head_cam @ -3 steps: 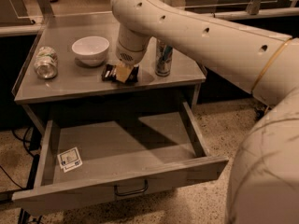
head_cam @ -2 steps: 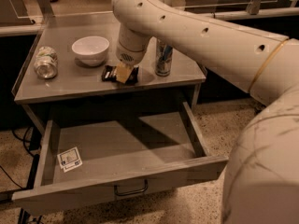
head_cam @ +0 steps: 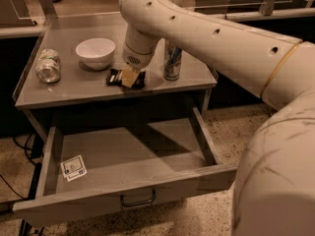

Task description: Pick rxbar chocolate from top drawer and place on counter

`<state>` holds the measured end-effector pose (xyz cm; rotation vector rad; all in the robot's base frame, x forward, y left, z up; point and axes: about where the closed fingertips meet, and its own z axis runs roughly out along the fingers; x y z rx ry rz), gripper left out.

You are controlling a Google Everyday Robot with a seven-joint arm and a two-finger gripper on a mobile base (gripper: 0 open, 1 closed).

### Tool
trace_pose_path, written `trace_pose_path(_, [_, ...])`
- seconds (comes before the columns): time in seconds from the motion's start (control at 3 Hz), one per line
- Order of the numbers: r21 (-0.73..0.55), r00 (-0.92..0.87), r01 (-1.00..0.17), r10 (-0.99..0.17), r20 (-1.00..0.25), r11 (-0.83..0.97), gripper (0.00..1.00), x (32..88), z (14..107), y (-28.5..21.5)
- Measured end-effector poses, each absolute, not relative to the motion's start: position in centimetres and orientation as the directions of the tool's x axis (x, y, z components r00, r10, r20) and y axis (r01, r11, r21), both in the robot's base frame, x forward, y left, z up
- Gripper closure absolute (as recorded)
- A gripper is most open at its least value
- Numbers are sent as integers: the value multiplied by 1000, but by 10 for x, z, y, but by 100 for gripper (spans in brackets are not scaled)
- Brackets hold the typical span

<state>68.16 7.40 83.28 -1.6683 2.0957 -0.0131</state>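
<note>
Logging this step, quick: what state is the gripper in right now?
Gripper: down at the counter, right over the rxbar chocolate; whether it is open or closed cannot be told.

The gripper (head_cam: 129, 75) sits low on the counter (head_cam: 74, 90), flanked by a white bowl (head_cam: 95, 52) near one side and an upright can (head_cam: 172, 63) near the other. Camera-side of the claw, bare counter runs open to the edge.

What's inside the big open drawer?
A small white card lies in the front left corner of the top drawer. Its back part is hidden under the counter. The claw is up there, over the rxbar chocolate.
</note>
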Motion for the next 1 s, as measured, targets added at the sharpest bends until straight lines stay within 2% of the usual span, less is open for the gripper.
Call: trace_pose_path(1.0, [-285,-160,-921,-925,-344,265,11,682,833,74])
